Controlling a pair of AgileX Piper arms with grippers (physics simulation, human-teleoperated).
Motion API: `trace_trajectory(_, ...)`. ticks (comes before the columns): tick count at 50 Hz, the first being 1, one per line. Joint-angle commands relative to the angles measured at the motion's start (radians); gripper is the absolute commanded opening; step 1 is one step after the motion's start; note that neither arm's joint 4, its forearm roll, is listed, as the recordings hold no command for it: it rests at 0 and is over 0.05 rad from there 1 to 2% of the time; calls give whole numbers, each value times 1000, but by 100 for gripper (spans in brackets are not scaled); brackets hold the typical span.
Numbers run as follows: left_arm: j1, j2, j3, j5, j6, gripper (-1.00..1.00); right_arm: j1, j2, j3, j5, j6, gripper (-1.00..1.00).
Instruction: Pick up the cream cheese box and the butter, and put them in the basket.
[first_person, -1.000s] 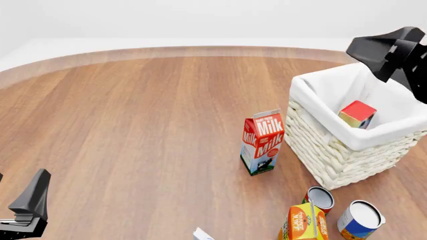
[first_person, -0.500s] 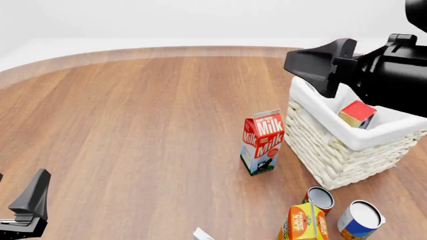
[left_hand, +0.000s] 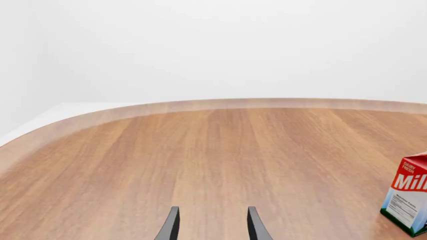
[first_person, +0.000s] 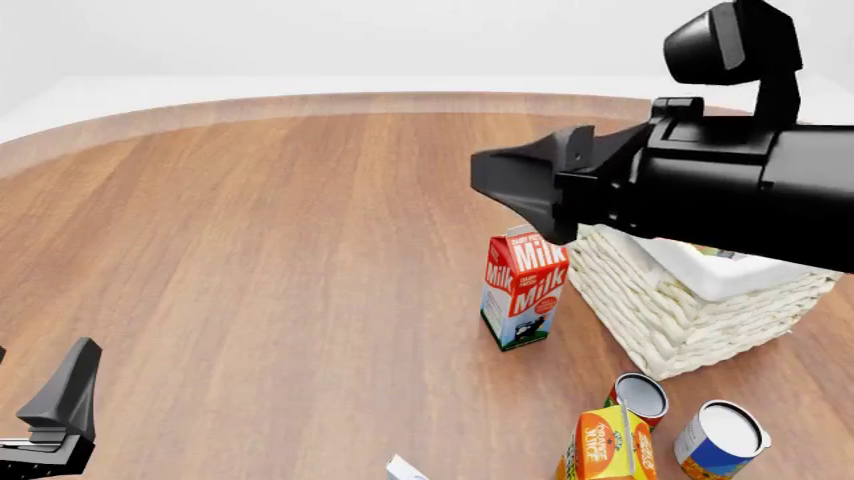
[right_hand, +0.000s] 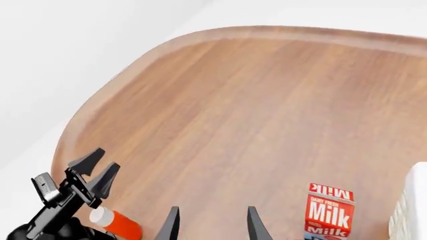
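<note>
The woven basket (first_person: 681, 310) stands at the right of the front view, and my right arm crosses over it and hides its inside. The butter is hidden behind that arm. My right gripper (first_person: 514, 172) points left above the milk carton; in the right wrist view its fingers (right_hand: 212, 225) are open and hold nothing. A small white corner (first_person: 404, 468) at the bottom edge may be the cream cheese box; too little of it shows to tell. My left gripper (first_person: 60, 410) rests low at the near left, open and empty (left_hand: 212, 225), also seen as the black gripper (right_hand: 93, 167).
A red milk carton (first_person: 525, 285) stands just left of the basket. Two tin cans (first_person: 643, 395) (first_person: 721, 435) and an orange juice carton (first_person: 607, 445) sit near the front right. An orange-red bottle with a white cap (right_hand: 117, 225) lies by the left arm.
The right arm has swung left from above the basket's far corner and now covers the basket's inside and the red carton seen there. The left arm has not moved.
</note>
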Motion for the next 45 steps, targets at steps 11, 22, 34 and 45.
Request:
trace_trajectory(11,0,0,0,0,0,100,102,50,-9,43,-36,100)
trace_trajectory(22,0,0,0,0,0,100,125,105,12,23,-38,100)
trace_trajectory(34,0,0,0,0,0,100,147,139,41,3,-24,100)
trace_trajectory(45,0,0,0,0,0,100,150,167,73,-11,-11,100)
